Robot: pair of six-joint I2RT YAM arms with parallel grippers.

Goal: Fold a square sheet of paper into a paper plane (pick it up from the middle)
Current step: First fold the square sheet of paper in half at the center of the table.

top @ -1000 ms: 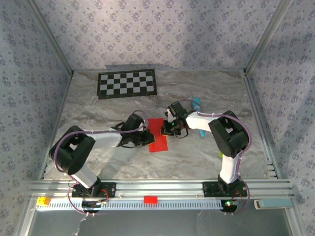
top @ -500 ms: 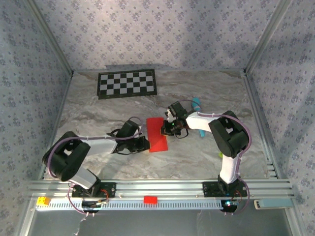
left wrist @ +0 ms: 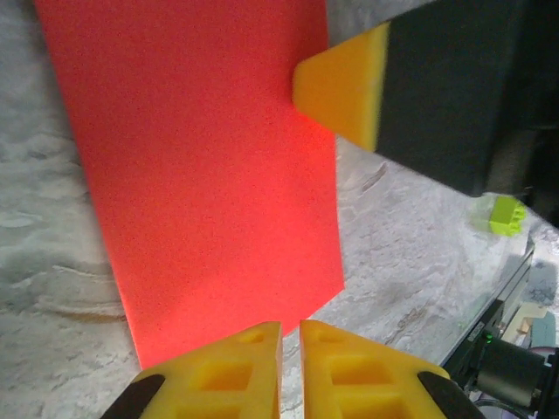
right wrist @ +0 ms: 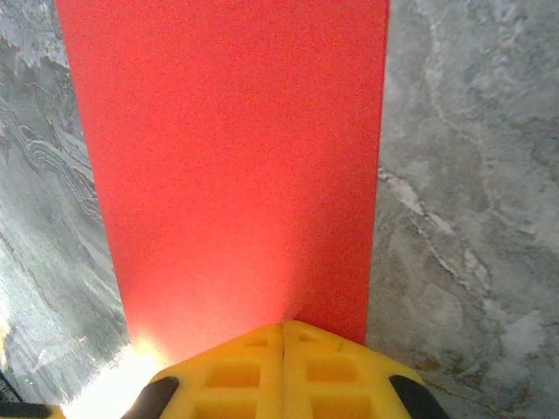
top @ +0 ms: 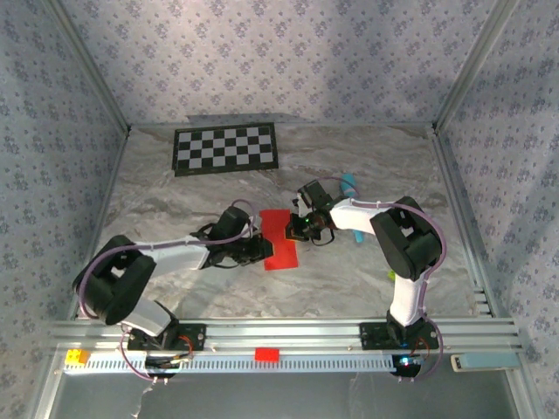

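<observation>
Found the left gripper (top: 259,250) low on the marbled table (top: 367,279), at the left edge of the red sheet of paper (top: 281,240), with fingers all but touching; could not tell whether pinching that edge. Saw the paper lying flat mid-table as a long folded strip between both grippers. Noted the right gripper (top: 294,230) at its right edge, with fingers pressed fully together and tips on the paper.

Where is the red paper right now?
In the top view the red paper lies mid-table, between the left gripper and the right gripper, in front of the checkerboard.
</observation>
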